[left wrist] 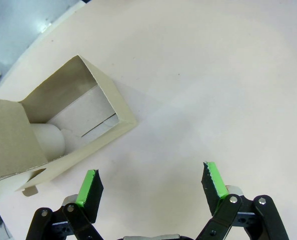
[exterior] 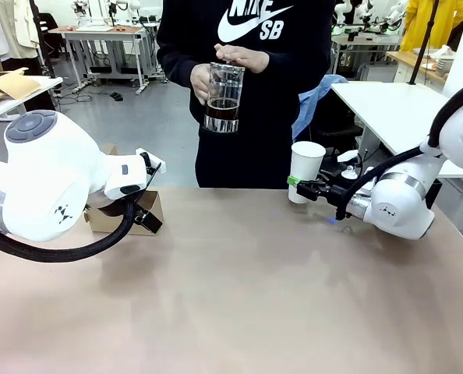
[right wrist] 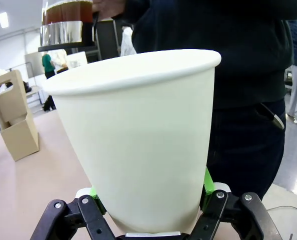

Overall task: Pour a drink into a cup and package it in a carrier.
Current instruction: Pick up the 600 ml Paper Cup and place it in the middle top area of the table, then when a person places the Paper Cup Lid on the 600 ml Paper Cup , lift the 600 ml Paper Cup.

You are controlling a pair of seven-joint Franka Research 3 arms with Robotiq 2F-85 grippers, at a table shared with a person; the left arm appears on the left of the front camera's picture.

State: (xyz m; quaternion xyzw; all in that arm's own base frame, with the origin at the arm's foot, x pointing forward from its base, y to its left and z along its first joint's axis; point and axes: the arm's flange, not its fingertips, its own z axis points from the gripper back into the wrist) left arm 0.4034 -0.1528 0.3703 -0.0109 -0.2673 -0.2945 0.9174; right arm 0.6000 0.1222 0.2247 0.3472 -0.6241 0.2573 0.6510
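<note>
A person behind the table holds a clear glass jug (exterior: 222, 97) in both hands, with the dark brown drink (exterior: 220, 118) in its lower part. The jug (right wrist: 68, 20) also shows at the top left of the right wrist view. The white paper cup (exterior: 305, 167) stands upright near the table's far edge, and my right gripper (exterior: 298, 185) is shut on its lower part. Up close, the cup (right wrist: 138, 135) sits between the green pads of that gripper (right wrist: 151, 200). The brown cardboard carrier (exterior: 130, 216) lies at the far left. My left gripper (left wrist: 152, 182) hangs open just beside the carrier (left wrist: 68, 125).
The tan table (exterior: 239, 296) stretches bare toward the front. A pale rounded shape (left wrist: 48, 141) sits inside one carrier slot. My left arm's bulky white joint (exterior: 44, 175) covers part of the carrier. A white side table (exterior: 395, 109) stands at the far right.
</note>
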